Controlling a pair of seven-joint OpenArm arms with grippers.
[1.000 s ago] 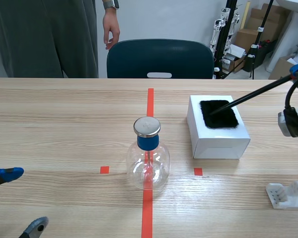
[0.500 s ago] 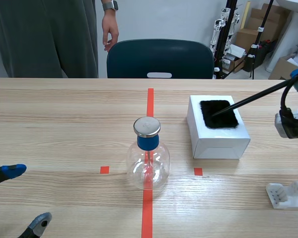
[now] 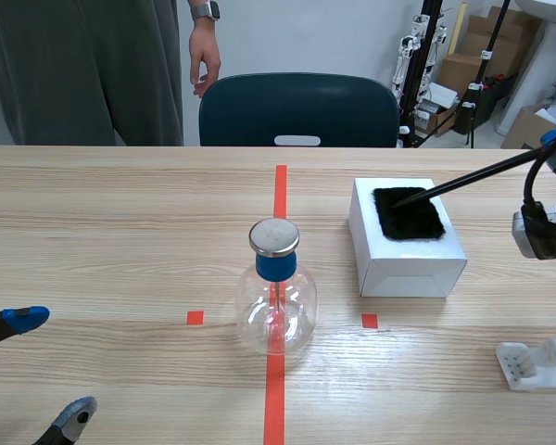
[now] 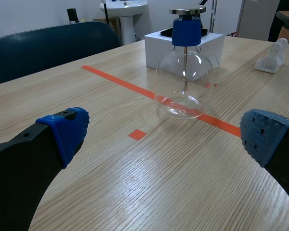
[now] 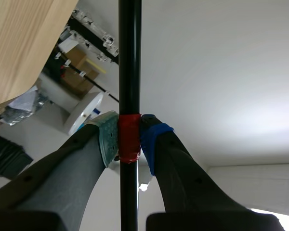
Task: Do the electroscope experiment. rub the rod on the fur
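A thin black rod point(image 3: 473, 178) slants down from the right edge of the scene view, its tip resting on the black fur pad point(image 3: 408, 213) atop a white box point(image 3: 406, 252). My right gripper point(image 5: 129, 137) is shut on the rod point(image 5: 129, 57) at a red tape band, high at the right edge. The glass flask electroscope point(image 3: 276, 289) with a blue collar and metal cap stands on the red centre line; it is also ahead of my left gripper point(image 4: 161, 132), which stands open low at the table's front left point(image 3: 39, 366), holding nothing.
A white plastic stand point(image 3: 536, 363) lies at the front right of the wooden table point(image 3: 120, 241). A dark blue chair point(image 3: 298, 111) sits behind the far edge, and a person point(image 3: 93, 65) stands at the back left.
The rod's tip has slid a little along the fur toward the far side. The left gripper has barely shifted.
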